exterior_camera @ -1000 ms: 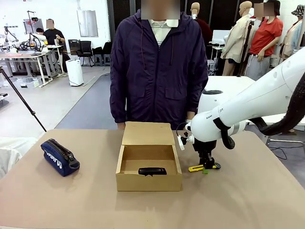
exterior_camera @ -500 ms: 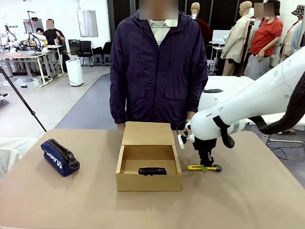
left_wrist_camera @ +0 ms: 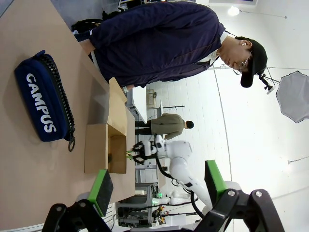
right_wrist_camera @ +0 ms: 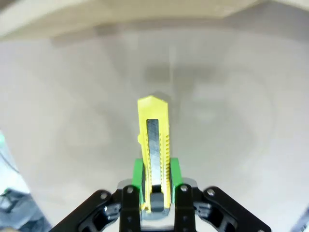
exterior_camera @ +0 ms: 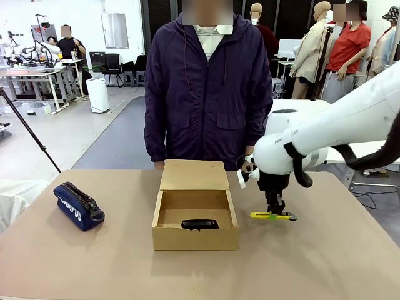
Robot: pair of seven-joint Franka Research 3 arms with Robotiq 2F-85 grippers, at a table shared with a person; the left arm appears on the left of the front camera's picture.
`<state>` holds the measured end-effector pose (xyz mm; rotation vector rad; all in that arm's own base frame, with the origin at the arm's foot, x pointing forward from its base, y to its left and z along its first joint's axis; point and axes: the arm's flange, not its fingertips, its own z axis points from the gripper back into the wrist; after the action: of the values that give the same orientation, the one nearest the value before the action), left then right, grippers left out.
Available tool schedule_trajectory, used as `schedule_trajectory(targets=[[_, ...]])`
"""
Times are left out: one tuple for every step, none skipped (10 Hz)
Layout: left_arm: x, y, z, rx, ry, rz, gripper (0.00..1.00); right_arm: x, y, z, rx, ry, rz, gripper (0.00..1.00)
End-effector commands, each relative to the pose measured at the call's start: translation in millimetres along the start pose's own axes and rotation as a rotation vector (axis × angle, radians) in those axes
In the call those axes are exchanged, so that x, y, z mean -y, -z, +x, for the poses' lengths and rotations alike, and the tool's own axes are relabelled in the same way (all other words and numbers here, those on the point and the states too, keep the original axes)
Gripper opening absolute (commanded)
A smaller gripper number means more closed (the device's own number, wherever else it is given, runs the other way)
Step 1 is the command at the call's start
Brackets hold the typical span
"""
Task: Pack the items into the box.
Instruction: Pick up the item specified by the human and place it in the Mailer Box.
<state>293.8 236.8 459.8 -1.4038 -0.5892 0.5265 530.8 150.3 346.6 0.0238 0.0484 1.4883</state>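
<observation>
Yellow plastic is showing between the green pads [right_wrist_camera: 137,174] of the right gripper [exterior_camera: 274,211], which is closing firmly on the utility knife [exterior_camera: 273,216] across its width. The knife is lying level, right of centre in the front view. It is sitting low over the table [exterior_camera: 325,262], well apart from the box's right wall; judging by the shadow beneath, it appears just clear of the surface.

The box [exterior_camera: 195,239] is standing at lower centre with its lid flap folded back toward the person [exterior_camera: 206,94]. The black gadget [exterior_camera: 200,224] is already lying inside, near the front wall.

The step in hand appears to be carrying the knife over. To do it well:
- Raise the knife until it clears the right wall.
- Keep it level while travelling toward picture left.
- Aim for the bare floor behind the gadget.
- Release only once it is low inside.

The left gripper [left_wrist_camera: 159,186] is hanging at the bottom of its wrist view, fingers spread wide, holding nothing.
</observation>
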Motion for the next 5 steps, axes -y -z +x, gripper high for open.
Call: schedule_trajectory(targets=[[3, -1, -1, -0.002, 0.001, -0.014, 1.0, -39, -64, -24, -0.011, 0.118, 0.026, 0.0], [3, -1, -1, -0.002, 0.001, -0.014, 1.0, -61, -88, -31, -0.006, 0.149, 0.023, 0.0], [3, -1, -1, -0.002, 0.001, -0.014, 1.0, -78, -100, -36, 0.004, 0.191, -0.009, 0.0], [3, -1, -1, -0.002, 0.001, -0.014, 1.0, -83, -101, -48, 0.033, 0.253, -0.033, 0.0], [3, -1, -1, -0.002, 0.001, -0.014, 1.0, -57, -98, -35, -0.012, 0.137, 0.012, 0.0]])
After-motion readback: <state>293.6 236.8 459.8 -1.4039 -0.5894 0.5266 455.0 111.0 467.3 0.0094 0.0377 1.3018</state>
